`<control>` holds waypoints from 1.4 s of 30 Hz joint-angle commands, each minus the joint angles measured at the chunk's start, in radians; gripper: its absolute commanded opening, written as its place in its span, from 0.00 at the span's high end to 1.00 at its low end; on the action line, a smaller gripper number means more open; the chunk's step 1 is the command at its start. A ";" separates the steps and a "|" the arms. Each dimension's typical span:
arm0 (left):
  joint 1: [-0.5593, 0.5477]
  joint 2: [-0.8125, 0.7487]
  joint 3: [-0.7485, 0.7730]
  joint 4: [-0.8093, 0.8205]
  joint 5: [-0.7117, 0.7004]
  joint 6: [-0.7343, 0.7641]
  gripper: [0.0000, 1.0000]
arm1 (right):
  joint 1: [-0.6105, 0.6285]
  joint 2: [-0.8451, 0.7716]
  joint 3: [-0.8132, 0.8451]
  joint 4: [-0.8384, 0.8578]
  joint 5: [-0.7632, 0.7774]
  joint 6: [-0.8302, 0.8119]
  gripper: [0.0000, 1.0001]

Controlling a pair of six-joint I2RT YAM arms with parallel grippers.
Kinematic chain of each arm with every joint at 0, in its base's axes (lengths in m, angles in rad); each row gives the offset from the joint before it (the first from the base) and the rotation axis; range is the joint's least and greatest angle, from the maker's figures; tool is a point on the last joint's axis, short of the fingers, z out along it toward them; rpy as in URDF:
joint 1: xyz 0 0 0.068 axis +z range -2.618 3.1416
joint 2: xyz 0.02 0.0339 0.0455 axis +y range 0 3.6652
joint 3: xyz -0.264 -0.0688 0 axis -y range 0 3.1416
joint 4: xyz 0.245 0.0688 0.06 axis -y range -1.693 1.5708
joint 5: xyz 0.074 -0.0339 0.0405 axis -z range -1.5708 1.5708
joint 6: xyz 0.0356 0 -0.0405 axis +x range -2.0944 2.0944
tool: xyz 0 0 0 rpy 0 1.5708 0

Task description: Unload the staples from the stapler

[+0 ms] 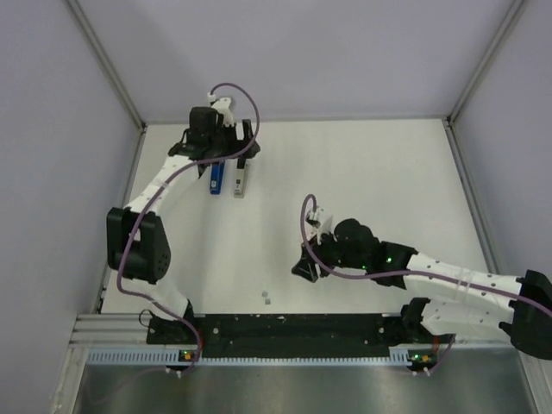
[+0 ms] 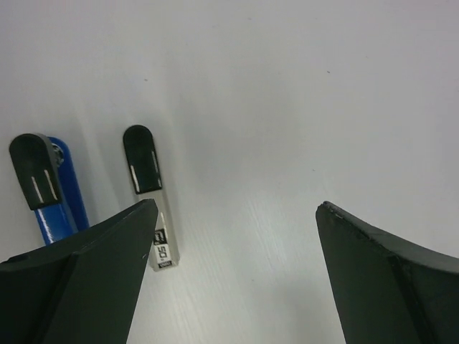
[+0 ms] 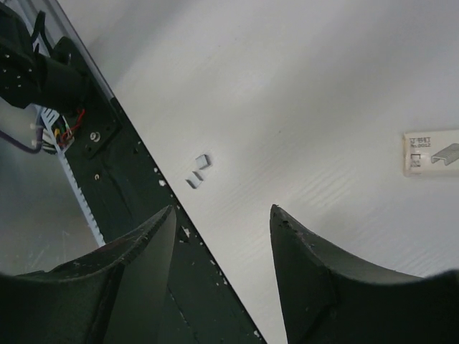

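Observation:
Two staplers lie side by side at the far left of the table, one blue and one silver-grey. In the left wrist view the blue stapler (image 2: 63, 208) and the silver-grey one both end in black tips, left of my fingers. My left gripper (image 1: 226, 155) (image 2: 237, 208) hovers over the staplers, open wide and holding nothing. Two small whitish staple blocks (image 1: 266, 298) (image 3: 199, 170) lie near the front strip. My right gripper (image 1: 304, 269) (image 3: 222, 209) is open and empty just right of them. A small labelled cream box shows at the right edge.
A black base strip (image 1: 285, 328) (image 3: 143, 215) runs along the near edge, close under the right gripper's left finger. Metal frame posts (image 1: 108, 65) and grey walls bound the white table (image 1: 371, 172) on the left, right and back.

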 commanded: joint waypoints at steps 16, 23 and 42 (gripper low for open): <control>-0.209 -0.736 -0.533 -0.068 0.008 -0.101 0.02 | 0.197 0.388 0.255 -0.055 -0.048 -0.392 0.42; -0.209 -0.967 -0.664 -0.141 -0.026 -0.043 0.02 | 0.215 0.456 0.252 0.040 -0.089 -0.475 0.41; -0.207 -1.127 -0.734 -0.220 0.126 0.060 0.02 | 0.289 0.466 0.037 0.321 -0.152 -0.693 0.43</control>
